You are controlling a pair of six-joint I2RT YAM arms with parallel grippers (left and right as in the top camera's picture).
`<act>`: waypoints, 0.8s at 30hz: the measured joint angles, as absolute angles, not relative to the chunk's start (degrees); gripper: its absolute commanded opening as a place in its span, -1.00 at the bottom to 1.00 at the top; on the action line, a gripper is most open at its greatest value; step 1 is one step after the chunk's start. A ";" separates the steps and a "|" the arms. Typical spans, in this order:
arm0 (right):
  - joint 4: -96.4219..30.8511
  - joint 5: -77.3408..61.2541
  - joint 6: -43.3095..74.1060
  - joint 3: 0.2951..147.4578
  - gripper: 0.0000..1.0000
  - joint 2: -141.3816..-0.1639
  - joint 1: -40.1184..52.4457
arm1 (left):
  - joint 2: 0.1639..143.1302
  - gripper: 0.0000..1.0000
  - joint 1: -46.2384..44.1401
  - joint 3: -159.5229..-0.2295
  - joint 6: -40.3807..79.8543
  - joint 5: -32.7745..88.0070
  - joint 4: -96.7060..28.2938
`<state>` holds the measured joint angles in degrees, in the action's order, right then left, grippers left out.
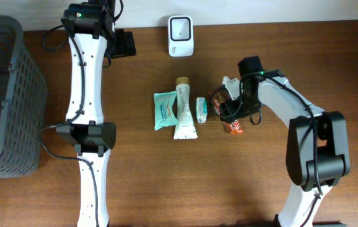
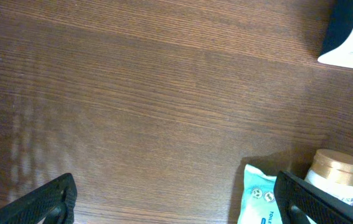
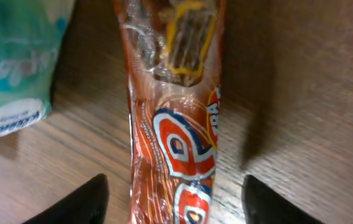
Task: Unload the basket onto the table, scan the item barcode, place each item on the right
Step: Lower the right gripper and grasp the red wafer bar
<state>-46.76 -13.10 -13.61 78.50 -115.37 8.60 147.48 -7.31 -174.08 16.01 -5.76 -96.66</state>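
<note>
Brown wooden table (image 1: 166, 183), grey mesh basket (image 1: 2, 94)

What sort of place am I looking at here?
Probably a mock shop checkout: a white barcode scanner, small packaged goods lined up on a wooden table, and a grey basket.

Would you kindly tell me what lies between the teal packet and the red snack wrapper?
In the overhead view, a white tube and a small box lie side by side between the teal packet and the red snack wrapper.
</note>
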 measured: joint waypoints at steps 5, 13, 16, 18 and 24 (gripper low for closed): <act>-44.07 -13.10 -11.70 75.96 -0.14 -115.31 8.60 | 147.48 0.98 -7.31 -174.08 16.01 -5.76 -96.66; -41.54 -14.02 -8.10 74.83 -0.92 -114.91 8.64 | 147.48 0.98 -7.31 -174.08 16.01 -5.76 -96.66; -41.50 -16.43 -6.26 74.65 -0.92 -114.91 8.60 | 147.48 0.99 -7.31 -174.08 16.01 -5.78 -96.68; -41.52 -19.40 -4.45 74.65 -0.92 -114.93 8.60 | 147.48 0.98 -7.31 -174.08 16.01 -5.78 -96.66; -47.42 -33.67 2.57 75.44 -0.92 -115.20 7.75 | 147.48 0.98 -7.31 -174.08 16.01 -5.78 -96.68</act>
